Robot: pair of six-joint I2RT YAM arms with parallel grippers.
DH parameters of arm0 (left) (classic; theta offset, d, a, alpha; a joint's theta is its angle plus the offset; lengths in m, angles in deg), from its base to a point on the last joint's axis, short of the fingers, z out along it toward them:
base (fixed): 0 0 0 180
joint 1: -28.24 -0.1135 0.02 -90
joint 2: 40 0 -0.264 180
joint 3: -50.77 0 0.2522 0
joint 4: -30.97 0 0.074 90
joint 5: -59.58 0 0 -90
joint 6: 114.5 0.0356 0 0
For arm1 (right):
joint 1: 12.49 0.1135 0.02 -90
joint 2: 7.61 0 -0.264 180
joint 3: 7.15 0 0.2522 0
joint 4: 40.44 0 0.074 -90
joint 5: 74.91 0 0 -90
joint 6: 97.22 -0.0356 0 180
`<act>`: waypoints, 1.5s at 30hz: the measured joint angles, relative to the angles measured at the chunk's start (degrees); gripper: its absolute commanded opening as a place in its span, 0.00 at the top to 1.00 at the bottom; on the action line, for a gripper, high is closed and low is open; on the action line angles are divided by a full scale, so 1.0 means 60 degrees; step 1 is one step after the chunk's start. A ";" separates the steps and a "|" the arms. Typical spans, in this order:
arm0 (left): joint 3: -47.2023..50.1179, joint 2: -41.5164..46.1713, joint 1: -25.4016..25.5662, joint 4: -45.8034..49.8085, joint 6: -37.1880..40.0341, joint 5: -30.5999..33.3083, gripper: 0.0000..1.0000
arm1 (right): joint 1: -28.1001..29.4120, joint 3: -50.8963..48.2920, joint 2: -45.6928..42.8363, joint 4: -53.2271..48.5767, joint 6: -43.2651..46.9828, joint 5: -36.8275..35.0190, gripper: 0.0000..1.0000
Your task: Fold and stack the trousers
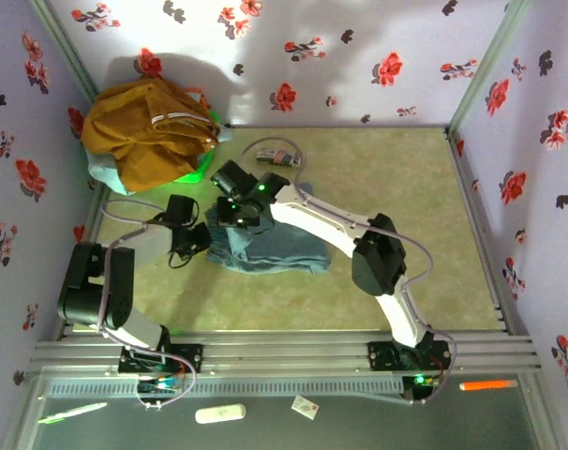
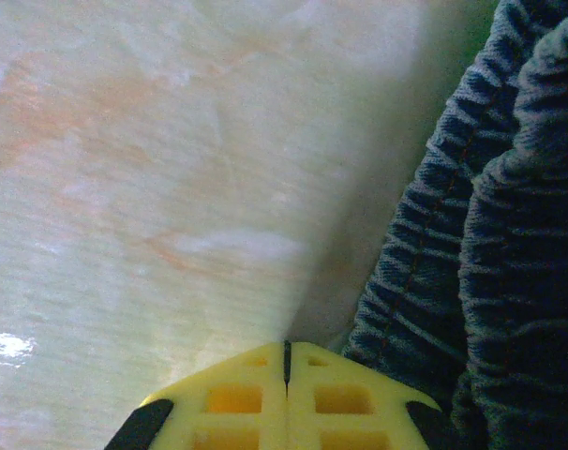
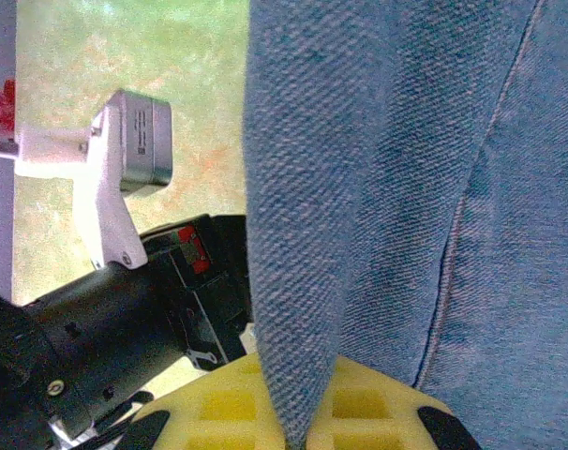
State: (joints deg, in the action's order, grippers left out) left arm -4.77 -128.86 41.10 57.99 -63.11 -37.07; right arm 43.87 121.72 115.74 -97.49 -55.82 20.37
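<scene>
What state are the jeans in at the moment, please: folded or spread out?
Folded: the jeans lie in a compact, layered bundle, with no legs stretched out.

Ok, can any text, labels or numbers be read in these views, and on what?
None can be read.
Grey module on the white bracket: small print, too blurred to read.
Card at the near edge: a red mark, too small to read.
</scene>
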 measured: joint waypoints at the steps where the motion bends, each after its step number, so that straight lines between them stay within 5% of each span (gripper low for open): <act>1: 0.0004 0.0000 0.0000 -0.0004 0.0004 0.0000 1.00 | 0.0036 0.0004 0.0138 0.0036 -0.0069 0.0084 1.00; 2: 0.0004 0.0000 0.0000 -0.0004 0.0004 -0.0004 1.00 | 0.0051 0.0007 0.0266 0.0058 -0.0149 0.0164 1.00; 4: 0.0004 0.0004 -0.0004 -0.0004 0.0004 -0.0004 0.97 | 0.0055 0.0007 0.0488 0.0153 -0.0251 0.0324 0.71; 6: 0.0051 0.0044 -0.0047 -0.0036 0.0007 -0.0062 0.90 | 0.0055 0.0007 0.0659 0.0317 -0.0342 0.0637 0.58; 8: 0.0306 0.0178 -0.0259 -0.0317 0.0015 -0.0317 0.70 | 0.0044 -0.0036 0.0674 0.0579 -0.0499 0.1027 0.46; 10: 0.0601 0.0375 -0.0590 -0.0769 -0.0055 -0.0885 0.50 | 0.0007 -0.0404 0.0415 0.1188 -0.0594 0.1479 0.42; 13: 0.1075 0.1060 -0.1231 -0.0790 -0.0262 -0.1300 0.41 | -0.0153 -0.1767 -0.0583 0.2233 -0.0849 0.2200 0.42; 19: 0.1351 0.2750 -0.2302 0.0714 -0.0597 -0.1064 0.36 | -0.1508 -0.4331 -0.3486 0.3096 -0.0922 0.2506 0.48; 25: -0.0175 0.4200 -0.1916 0.2506 -0.0583 -0.0809 0.43 | -0.3177 -0.6535 -0.6379 0.2911 -0.0240 0.1632 0.98; 30: -0.1778 0.4226 0.0193 0.2820 -0.0725 -0.0335 0.53 | -0.3592 -0.8586 -0.7275 0.2914 -0.0076 0.1333 1.00; 35: -0.1555 0.3326 0.1865 0.1767 -0.1297 -0.0164 0.63 | -0.3559 -1.0593 -0.6765 0.3847 -0.0412 0.1599 1.00; 39: -0.0113 0.2769 0.1712 0.0831 -0.1596 -0.0142 0.63 | -0.3490 -1.1839 -0.6080 0.5104 -0.0769 0.1898 1.00; 45: 0.1730 0.2422 0.0102 -0.0678 -0.1581 -0.0958 0.65 | -0.3417 -1.2601 -0.5657 0.6929 -0.0984 0.2492 1.00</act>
State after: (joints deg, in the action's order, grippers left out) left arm 5.61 -114.33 41.71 53.93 -72.60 -42.82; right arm 23.37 46.12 81.79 -55.91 -61.72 35.32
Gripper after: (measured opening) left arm 0.357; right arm 0.052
